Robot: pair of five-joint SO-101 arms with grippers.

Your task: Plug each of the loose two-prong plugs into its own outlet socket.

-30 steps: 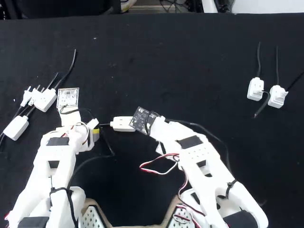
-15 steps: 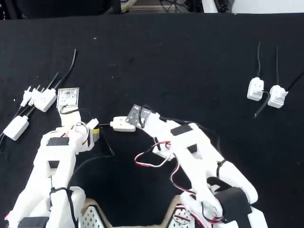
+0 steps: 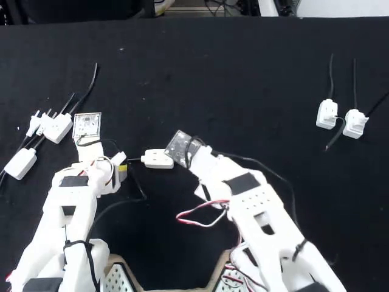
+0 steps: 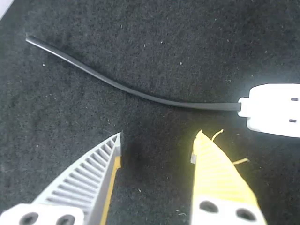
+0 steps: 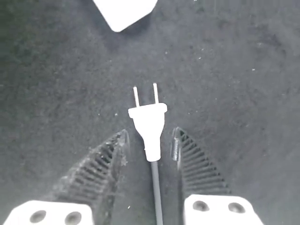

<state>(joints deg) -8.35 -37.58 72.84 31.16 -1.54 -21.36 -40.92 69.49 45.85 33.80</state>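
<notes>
Black cloth table (image 3: 243, 73), two arms at its near edge. Two-prong plug (image 5: 147, 123) is seen lying flat on the cloth, straddled by the right gripper (image 5: 150, 135). Its fingers are set narrowly apart either side of the plug's neck with a gap visible on both sides, so nothing is gripped yet. Plug's long axis is lined up with the gripper's own axis: prongs point away from the wrist, plug cable (image 5: 155, 197) runs back between the fingers. Outlet socket (image 3: 157, 159) is placed just beyond the prongs, slightly off the plug's axis, between the two grippers. Left gripper (image 4: 157, 140) is held wide over bare cloth near the socket's cable end; socket cable (image 4: 131, 91) crosses ahead of its fingers. Socket is held by nothing.

Right arm is judged the one for the plug: a close on the neck, then a small heading correction before insertion. Socket may slide if pushed unbraced. Left cluster of connectors (image 3: 58, 126) and right pair of connectors (image 3: 328, 114) lie well apart from both grippers.
</notes>
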